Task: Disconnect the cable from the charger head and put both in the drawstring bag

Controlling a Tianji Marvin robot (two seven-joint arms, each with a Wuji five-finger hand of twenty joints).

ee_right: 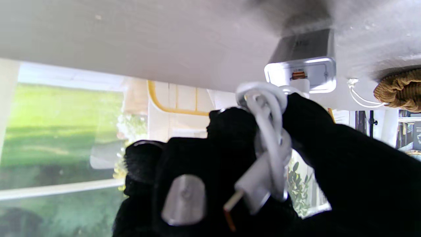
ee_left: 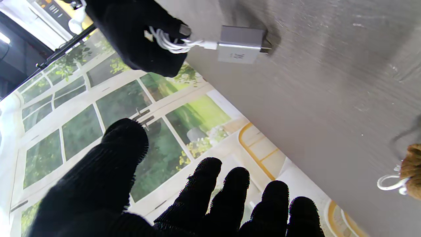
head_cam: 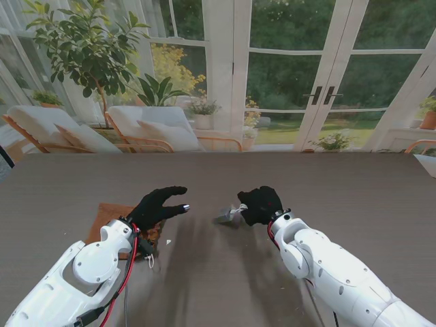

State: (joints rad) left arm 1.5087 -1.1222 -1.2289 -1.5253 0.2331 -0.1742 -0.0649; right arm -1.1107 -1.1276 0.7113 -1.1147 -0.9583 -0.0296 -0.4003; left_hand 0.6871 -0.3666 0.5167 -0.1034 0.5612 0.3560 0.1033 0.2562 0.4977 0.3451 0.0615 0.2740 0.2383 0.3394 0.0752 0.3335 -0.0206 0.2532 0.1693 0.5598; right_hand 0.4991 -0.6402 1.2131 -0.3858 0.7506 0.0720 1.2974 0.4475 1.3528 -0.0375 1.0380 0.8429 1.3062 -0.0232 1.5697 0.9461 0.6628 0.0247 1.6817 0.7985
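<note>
Both hands sit mid-table: right hand grasps the coiled cable, charger still plugged in and hanging from it, left hand released, bag waiting beneath its wrist, nothing stored.

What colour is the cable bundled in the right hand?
White. The cable shows best in the right wrist view, coiled in the black-gloved right hand.

One grey rectangular charger head, one coiled white cable, one brown woven drawstring bag and two black-gloved five-finger hands, the left hand and right hand, share one grey wood-grain table.
</note>
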